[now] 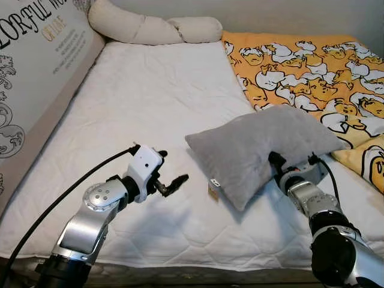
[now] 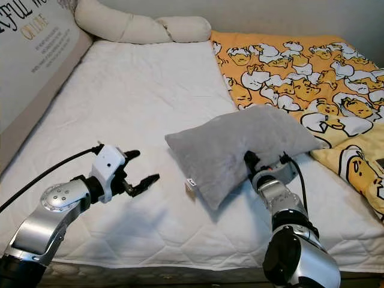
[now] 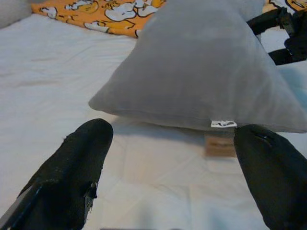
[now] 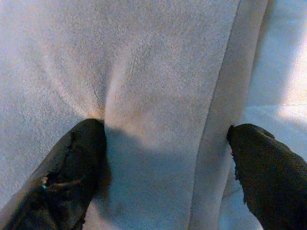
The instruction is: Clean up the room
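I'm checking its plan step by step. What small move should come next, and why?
Probably shut the right gripper on the grey pillow: its fingers straddle a fold of the fabric, still apart. The left gripper hovers open short of the pillow's corner, above the white mattress.

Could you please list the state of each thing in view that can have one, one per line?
Grey pillow: on the mattress, one edge raised, not yet pinched at its near side.
Right gripper: fingers spread around a fold of the pillow.
Left gripper: open, above the mattress, pointing at the pillow, holding nothing.
Yellow cartoon blanket: spread over the bed's right part.
White mattress cover: smooth, uncovered on the left.
Cream bolster: lying along the head of the bed.
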Controlling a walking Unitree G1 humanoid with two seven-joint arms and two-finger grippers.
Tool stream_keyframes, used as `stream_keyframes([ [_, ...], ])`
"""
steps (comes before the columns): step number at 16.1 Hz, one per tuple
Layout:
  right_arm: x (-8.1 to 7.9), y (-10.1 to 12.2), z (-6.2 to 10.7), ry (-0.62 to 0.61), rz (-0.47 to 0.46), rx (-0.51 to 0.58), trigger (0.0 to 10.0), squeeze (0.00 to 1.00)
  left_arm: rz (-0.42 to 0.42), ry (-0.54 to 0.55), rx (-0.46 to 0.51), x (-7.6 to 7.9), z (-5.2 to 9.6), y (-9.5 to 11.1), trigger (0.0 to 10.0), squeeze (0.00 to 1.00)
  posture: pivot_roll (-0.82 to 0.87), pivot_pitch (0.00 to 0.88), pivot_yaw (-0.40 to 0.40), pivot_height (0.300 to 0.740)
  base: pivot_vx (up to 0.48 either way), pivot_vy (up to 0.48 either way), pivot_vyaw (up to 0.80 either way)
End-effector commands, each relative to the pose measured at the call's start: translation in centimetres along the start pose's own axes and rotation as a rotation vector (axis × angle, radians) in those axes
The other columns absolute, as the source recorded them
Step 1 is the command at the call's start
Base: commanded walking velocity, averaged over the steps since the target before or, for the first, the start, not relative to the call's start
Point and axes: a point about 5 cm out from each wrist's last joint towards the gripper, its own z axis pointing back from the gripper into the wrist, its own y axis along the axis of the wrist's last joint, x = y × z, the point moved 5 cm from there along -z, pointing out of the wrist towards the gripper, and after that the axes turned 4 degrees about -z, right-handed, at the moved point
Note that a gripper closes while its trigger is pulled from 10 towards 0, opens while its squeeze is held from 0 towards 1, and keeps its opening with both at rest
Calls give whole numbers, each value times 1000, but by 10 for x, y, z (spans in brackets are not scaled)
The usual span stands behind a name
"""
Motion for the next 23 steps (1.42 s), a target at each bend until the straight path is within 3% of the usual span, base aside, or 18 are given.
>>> stream_keyframes([
  [1, -8, 0, -2, 23, -14, -4, 0, 0, -5, -33, 0, 3, 1, 3, 10000, 0, 35, 0, -17, 740, 0, 0, 0],
  [6, -6, -5, -3, 32, -11, -27, 0, 0, 28, -88, 2, 3, 10, 1, 10000, 0, 27, 0, -18, 740, 0, 0, 0],
  [15, -6, -6, -3, 38, -9, -25, 0, 0, 25, -105, -4, 3, 9, 0, 10000, 0, 27, 0, -21, 740, 0, 0, 0],
  [23, -21, -3, -5, 66, -5, -22, 0, 0, 32, -95, -8, 6, 12, -3, 10000, 0, 30, 0, -32, 740, 0, 0, 0],
])
